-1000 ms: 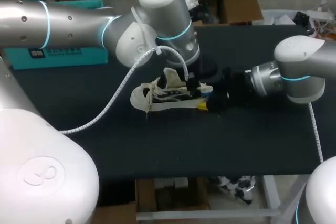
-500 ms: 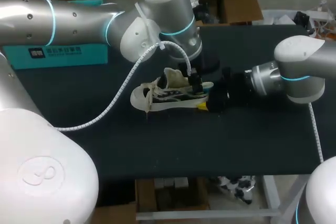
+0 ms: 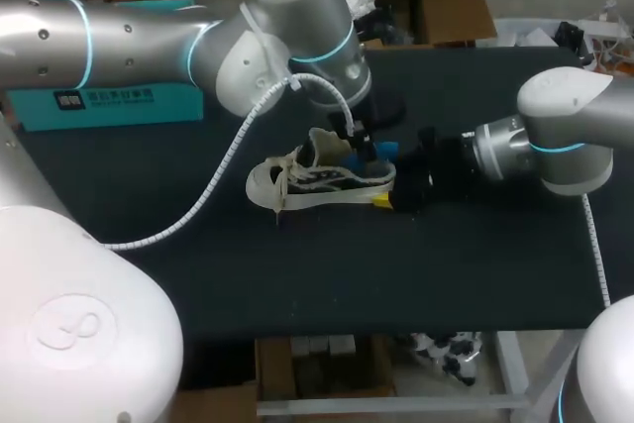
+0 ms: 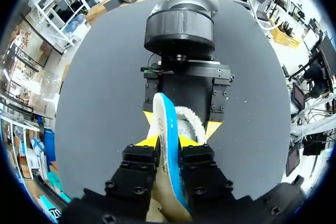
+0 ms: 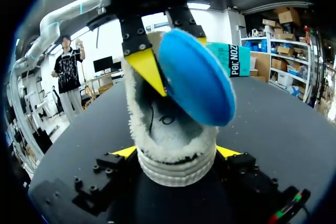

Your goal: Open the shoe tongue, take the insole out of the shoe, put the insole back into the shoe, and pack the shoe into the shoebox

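A white low shoe [image 3: 312, 177] lies on the black table [image 3: 396, 264], toe to the left and tongue raised. My right gripper [image 3: 389, 190] is shut on its heel; in the right wrist view the fleece-lined heel [image 5: 176, 156] sits between its two yellow tips. My left gripper [image 3: 367, 149] hangs over the heel opening and is shut on the blue insole [image 4: 167, 124], whose rear end stands up out of the shoe. That insole [image 5: 197, 77] shows beside a left fingertip [image 5: 146, 68]. Most of the insole's front is hidden inside the shoe.
A teal shoebox [image 3: 104, 101] stands at the back left of the table, behind my left arm. The left arm's white cable [image 3: 213, 190] hangs down to the table left of the shoe.
My left gripper has closed on the insole and drawn its blue heel end up out of the shoe. The right gripper and the shoe have stayed put.
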Controlling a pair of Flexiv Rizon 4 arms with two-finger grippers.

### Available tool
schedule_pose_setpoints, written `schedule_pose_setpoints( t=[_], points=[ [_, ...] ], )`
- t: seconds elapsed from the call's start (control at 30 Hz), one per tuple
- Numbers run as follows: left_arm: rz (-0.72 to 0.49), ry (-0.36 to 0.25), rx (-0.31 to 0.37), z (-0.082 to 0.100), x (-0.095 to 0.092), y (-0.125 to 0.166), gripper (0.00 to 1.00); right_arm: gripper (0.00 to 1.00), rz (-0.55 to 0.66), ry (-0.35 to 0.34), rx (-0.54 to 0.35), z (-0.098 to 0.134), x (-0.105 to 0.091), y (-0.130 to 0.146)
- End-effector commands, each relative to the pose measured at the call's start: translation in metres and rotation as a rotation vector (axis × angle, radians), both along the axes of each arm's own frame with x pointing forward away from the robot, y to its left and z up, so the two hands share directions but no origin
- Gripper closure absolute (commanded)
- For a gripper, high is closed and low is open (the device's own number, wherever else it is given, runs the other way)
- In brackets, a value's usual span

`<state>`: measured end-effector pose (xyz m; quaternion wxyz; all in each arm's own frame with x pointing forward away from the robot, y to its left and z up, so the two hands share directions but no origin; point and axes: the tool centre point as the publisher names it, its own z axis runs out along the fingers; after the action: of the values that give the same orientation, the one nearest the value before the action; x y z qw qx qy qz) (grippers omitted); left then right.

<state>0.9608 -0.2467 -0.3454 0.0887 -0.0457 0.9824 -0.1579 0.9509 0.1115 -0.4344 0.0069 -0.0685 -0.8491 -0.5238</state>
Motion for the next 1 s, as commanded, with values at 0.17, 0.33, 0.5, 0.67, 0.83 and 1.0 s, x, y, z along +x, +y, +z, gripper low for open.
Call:
schedule_pose_setpoints(
  t=[0.17,0.33,0.5,0.67,0.83,1.0],
  points=[
    [-0.008,0.015,-0.04,0.011,0.002,0.007,1.0,1.0,0.004,0.002,0.002,-0.01,0.002,0.002],
    [-0.04,0.039,-0.103,0.028,-0.006,0.008,1.0,1.0,0.004,0.002,0.002,-0.01,0.002,0.002],
    [-0.086,0.076,-0.186,0.049,-0.017,0.004,1.0,1.0,0.005,-0.003,0.001,-0.006,0.002,-0.001],
    [-0.161,0.137,-0.272,0.068,-0.028,-0.002,1.0,0.0,0.0,-0.027,-0.01,-0.003,-0.001,-0.006],
    [-0.224,0.184,-0.365,0.094,-0.039,-0.005,1.0,0.0,-0.012,-0.036,-0.026,0.003,-0.008,-0.02],
    [-0.296,0.223,-0.462,0.124,-0.047,-0.005,1.0,0.0,-0.031,-0.044,-0.068,0.017,-0.017,-0.042]
  ],
)
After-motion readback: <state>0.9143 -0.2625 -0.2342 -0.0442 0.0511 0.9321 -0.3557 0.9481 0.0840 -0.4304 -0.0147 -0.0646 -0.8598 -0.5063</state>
